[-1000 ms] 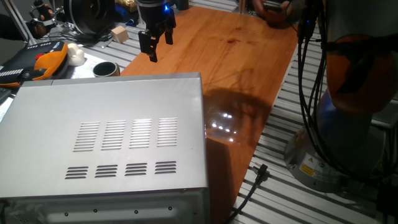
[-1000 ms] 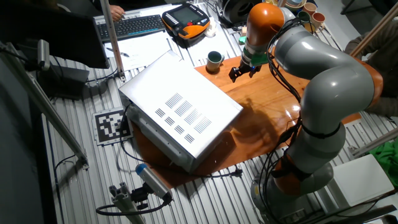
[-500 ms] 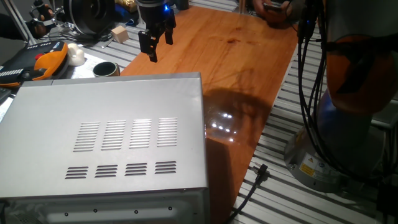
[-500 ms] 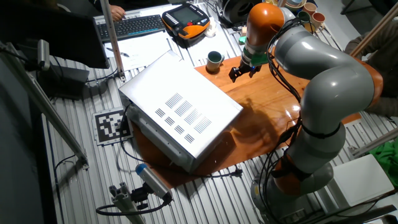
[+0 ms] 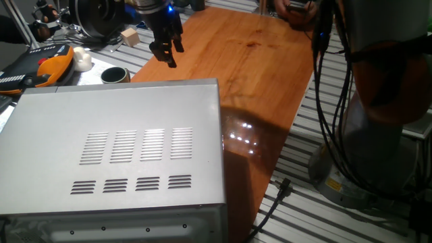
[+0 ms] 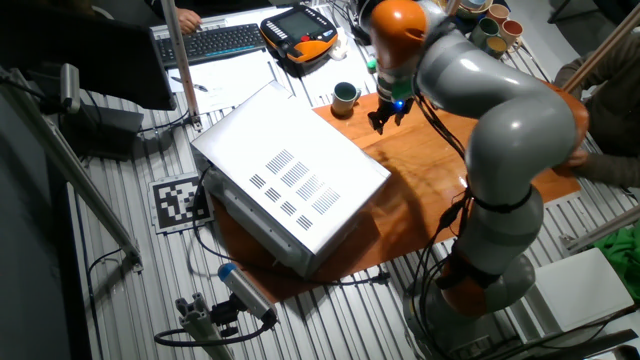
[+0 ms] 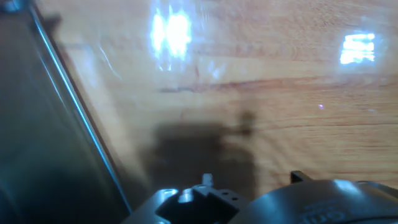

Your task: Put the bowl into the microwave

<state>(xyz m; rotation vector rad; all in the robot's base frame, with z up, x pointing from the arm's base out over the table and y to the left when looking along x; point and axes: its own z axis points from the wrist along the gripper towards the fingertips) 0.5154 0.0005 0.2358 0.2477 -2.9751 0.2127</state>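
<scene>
The bowl (image 5: 115, 75), a small dull metal cup with a dark inside, stands on the wooden board just behind the microwave (image 5: 115, 155). In the other fixed view the bowl (image 6: 345, 96) is beside the microwave's (image 6: 290, 175) far corner. My gripper (image 5: 165, 52) hangs above the wooden board, to the right of the bowl and clear of it. Its fingers look open and hold nothing. In the other fixed view the gripper (image 6: 383, 118) is right of the bowl. The hand view is blurred and shows only the wooden board (image 7: 261, 81) and a dark metal edge (image 7: 74, 106) at left.
A white lump (image 5: 82, 59), a wooden cube (image 5: 129, 36) and an orange teach pendant (image 5: 47, 64) lie behind the bowl. A keyboard (image 6: 210, 42) and cups (image 6: 490, 25) sit at the far side. Cables (image 5: 331, 101) hang at the right.
The arm has swung and the gripper has turned a little. Bowl and microwave have not moved.
</scene>
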